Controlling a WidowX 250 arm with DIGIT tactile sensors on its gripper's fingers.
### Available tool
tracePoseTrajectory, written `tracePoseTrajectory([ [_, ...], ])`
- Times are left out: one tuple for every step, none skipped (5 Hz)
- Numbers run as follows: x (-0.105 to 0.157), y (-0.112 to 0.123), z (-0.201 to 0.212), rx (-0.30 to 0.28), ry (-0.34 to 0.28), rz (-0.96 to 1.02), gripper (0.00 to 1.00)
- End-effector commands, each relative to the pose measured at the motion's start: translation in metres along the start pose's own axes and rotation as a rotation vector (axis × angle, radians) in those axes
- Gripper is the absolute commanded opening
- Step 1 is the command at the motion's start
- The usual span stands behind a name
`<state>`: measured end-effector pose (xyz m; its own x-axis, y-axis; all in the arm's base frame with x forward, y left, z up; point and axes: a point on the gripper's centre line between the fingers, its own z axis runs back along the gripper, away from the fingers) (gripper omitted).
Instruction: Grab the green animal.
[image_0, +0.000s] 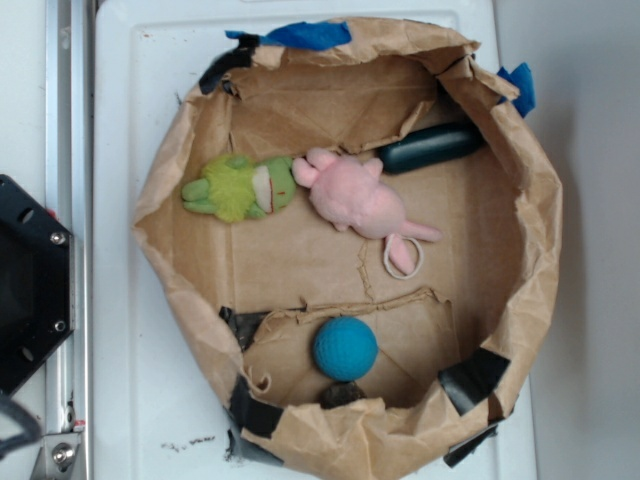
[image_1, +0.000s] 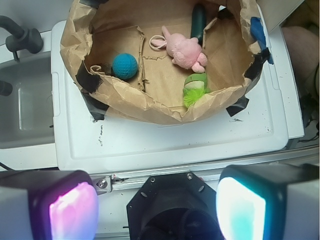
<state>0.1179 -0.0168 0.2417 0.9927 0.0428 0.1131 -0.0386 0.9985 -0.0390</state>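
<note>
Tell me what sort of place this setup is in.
Probably a lab test bench, not a home: a taped brown-paper bin of toys sits on a white plastic lid, with the robot base bolted beside it.

Lime-green animal (image_0: 240, 187), pink plush (image_0: 358, 196), teal ball (image_0: 345, 348), brown paper (image_0: 330, 260).

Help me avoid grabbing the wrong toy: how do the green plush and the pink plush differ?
The green animal is lime and shaggy; the pink plush is pale and smoother. The green one looks slightly smaller. The pink one trails a loop; the green one shows none. Both lie touching inside the paper-lined bin.
</note>
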Motion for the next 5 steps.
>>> tracePoseTrajectory([
  [0.034,0.016,-0.006,-0.001,0.001,0.009,1.00],
  [0.062,0.028,-0.013,-0.015,0.018,0.021,1.00],
  [0.079,0.033,-0.026,-0.040,0.032,-0.048,1.00],
  [0.102,0.041,-0.052,-0.052,0.054,-0.126,1.00],
  [0.129,0.061,-0.082,-0.073,0.083,-0.149,1.00],
])
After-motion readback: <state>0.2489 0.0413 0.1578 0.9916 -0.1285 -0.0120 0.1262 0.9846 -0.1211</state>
